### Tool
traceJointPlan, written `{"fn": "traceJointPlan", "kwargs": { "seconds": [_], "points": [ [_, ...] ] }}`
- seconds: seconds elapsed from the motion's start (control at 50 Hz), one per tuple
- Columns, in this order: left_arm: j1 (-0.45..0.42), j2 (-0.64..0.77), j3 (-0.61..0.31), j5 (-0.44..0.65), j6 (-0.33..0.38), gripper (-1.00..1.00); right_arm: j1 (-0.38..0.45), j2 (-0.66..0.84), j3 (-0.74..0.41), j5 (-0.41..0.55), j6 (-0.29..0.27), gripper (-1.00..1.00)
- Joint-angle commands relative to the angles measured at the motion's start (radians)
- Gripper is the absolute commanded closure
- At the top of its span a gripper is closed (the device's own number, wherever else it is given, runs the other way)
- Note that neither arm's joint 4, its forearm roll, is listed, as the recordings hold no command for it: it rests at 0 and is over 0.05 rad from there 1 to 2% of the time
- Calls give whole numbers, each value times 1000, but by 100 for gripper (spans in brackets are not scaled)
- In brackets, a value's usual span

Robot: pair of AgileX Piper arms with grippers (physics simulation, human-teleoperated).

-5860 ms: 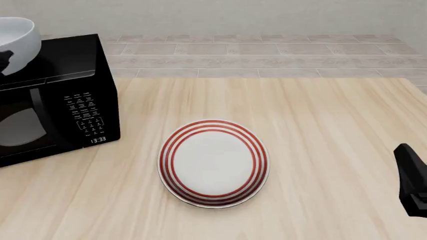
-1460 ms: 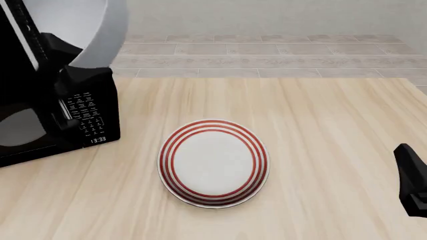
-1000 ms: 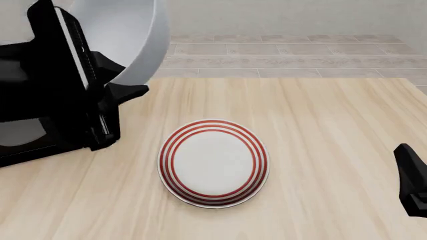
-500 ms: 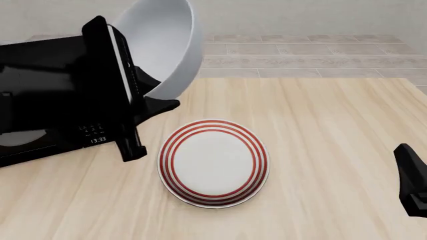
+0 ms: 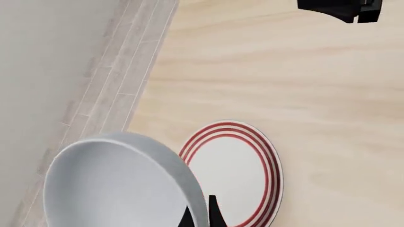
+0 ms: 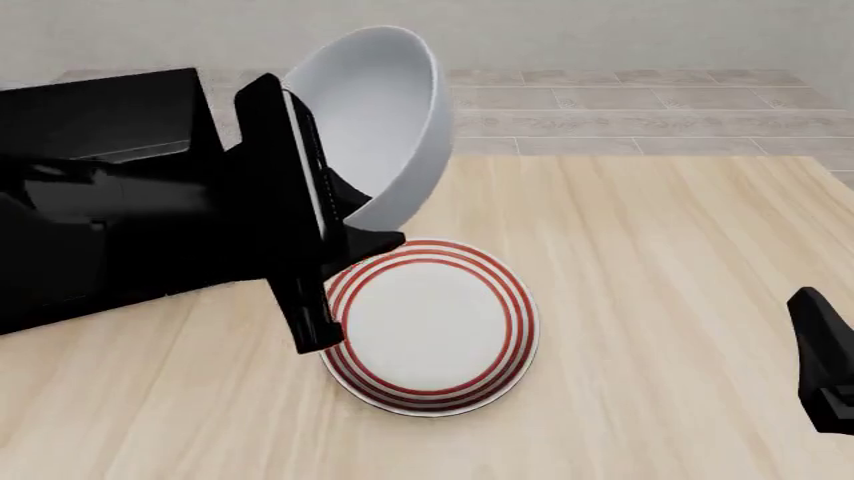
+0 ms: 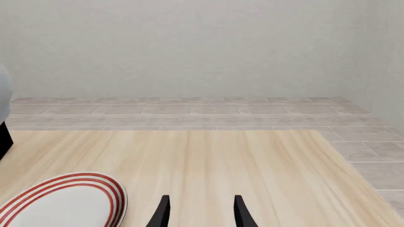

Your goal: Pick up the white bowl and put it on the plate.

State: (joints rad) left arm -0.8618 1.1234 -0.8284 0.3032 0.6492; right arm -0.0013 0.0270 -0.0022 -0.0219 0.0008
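The white bowl (image 6: 380,115) hangs tilted on its side in the air, above the far left edge of the plate (image 6: 434,325). My left gripper (image 6: 367,230) is shut on the bowl's rim, and its black arm reaches in from the left. In the left wrist view the fingertips (image 5: 213,213) pinch the rim of the bowl (image 5: 113,184), with the red-ringed plate (image 5: 237,177) on the table beyond it. My right gripper (image 6: 821,360) rests low at the right edge of the table. It stands open (image 7: 200,215) with nothing between its fingers, and the plate (image 7: 57,203) lies to its left.
A black microwave (image 6: 100,105) stands at the back left, mostly hidden behind my left arm. The light wooden table (image 6: 667,230) stretches to the right of the plate. A tiled ledge and a grey wall (image 7: 189,47) run along the far side.
My left arm has carried the bowl right and down, from above the microwave to just over the plate's far left edge. The right arm has not moved.
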Motion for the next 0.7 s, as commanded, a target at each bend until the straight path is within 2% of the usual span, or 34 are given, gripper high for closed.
{"fn": "traceJointPlan", "kwargs": {
  "seconds": [0.02, 0.48, 0.56, 0.6, 0.7],
  "points": [
    [-18, 25, 8, -39, -24, 100, 2, -9, -2, 10, -1, -100],
    [-42, 84, 36, -101, -61, 100, 2, -9, -2, 10, -1, -100],
    [-52, 101, 46, -119, -77, 100, 2, -9, -2, 10, -1, -100],
    [-68, 102, 25, -102, -124, 100, 2, -9, -2, 10, -1, -100],
    [-50, 114, 43, -120, -111, 100, 2, -9, -2, 10, -1, -100]
  ]
}}
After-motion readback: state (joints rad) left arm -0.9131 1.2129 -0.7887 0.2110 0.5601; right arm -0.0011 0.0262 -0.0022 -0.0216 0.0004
